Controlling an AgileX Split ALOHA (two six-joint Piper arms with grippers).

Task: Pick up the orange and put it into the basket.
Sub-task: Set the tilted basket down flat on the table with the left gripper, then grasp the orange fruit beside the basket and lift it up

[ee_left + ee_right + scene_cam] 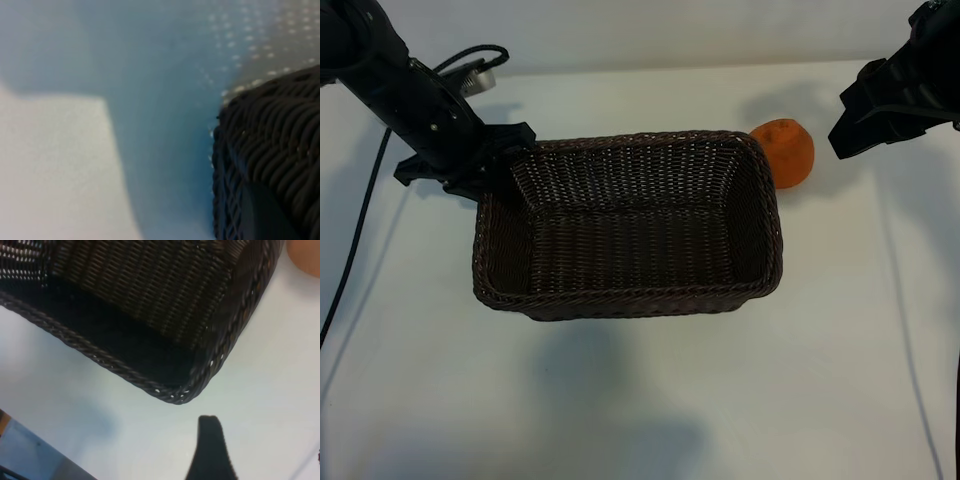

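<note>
No brand, label or writing can be read on anything here. The orange (pixel 783 152) is a small round fruit with matte, slightly lumpy skin, sitting on the white counter (pixel 650 400) just outside the basket's far right corner, touching or nearly touching the rim; from the right wrist view only a sliver of it (pixel 306 255) shows past the basket's corner. The basket (pixel 628 300) is a large rectangular dark brown wicker one with rounded corners, sloped sides and a braided rim, and nothing lies inside it. The left claw (pixel 498 160) is down at the basket's far left corner, its jaws narrowed on the rim there. The right claw (pixel 875 112) hangs above the counter just right of the orange, apart from it, its jaws spread with nothing between them.
</note>
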